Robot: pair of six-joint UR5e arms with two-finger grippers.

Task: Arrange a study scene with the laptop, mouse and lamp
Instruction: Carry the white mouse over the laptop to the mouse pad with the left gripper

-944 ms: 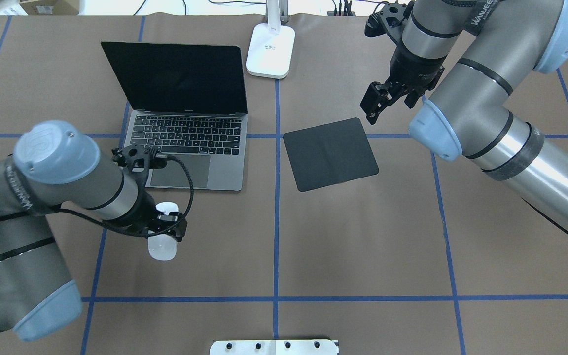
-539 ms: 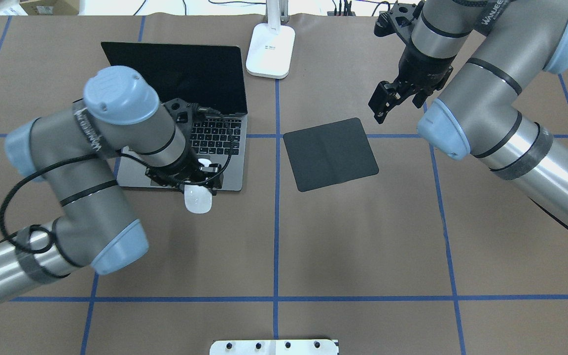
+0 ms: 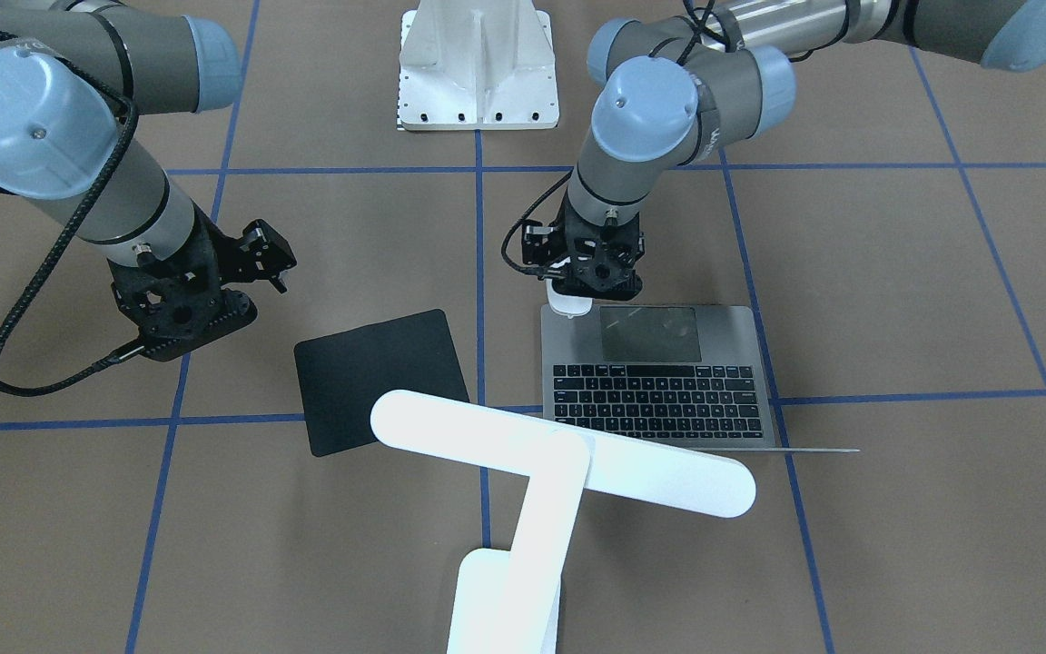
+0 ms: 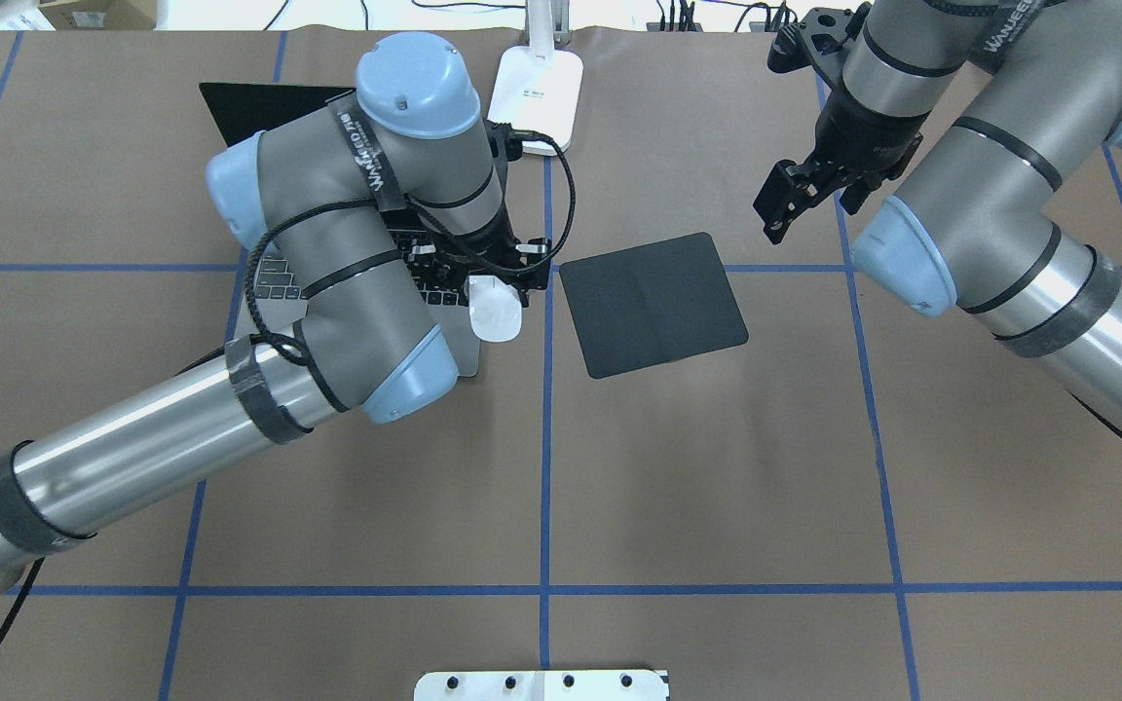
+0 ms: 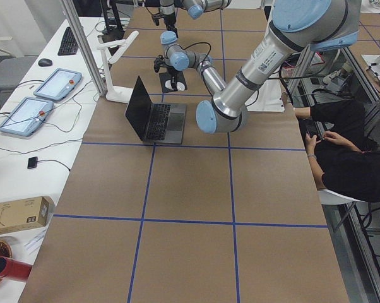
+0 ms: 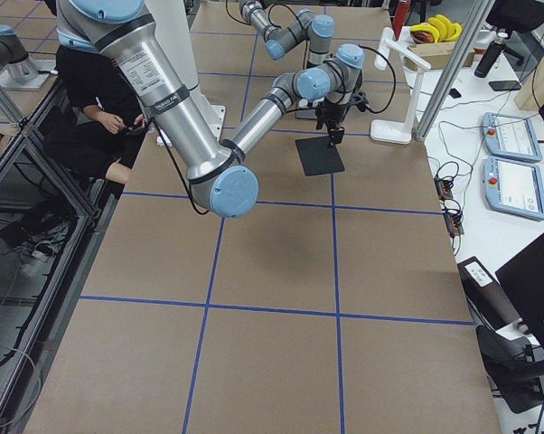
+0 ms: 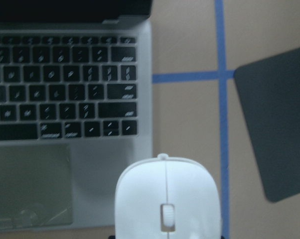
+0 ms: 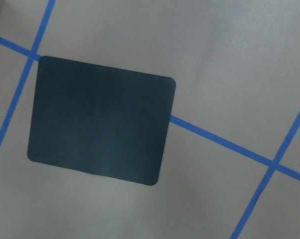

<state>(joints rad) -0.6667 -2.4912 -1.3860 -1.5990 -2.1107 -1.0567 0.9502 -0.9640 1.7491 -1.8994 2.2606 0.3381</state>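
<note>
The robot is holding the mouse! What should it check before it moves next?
1. Mouse held in the left claw: ok.
2. Mouse lifted clear of the laptop: ok; it hangs over the laptop's front corner, the one nearest the mat.
3. Mat bare and ready for the mouse: ok.
4. Right claw out of the way: ok, it is empty and hangs off the mat's far corner.
5. Lamp standing upright: ok.
</note>
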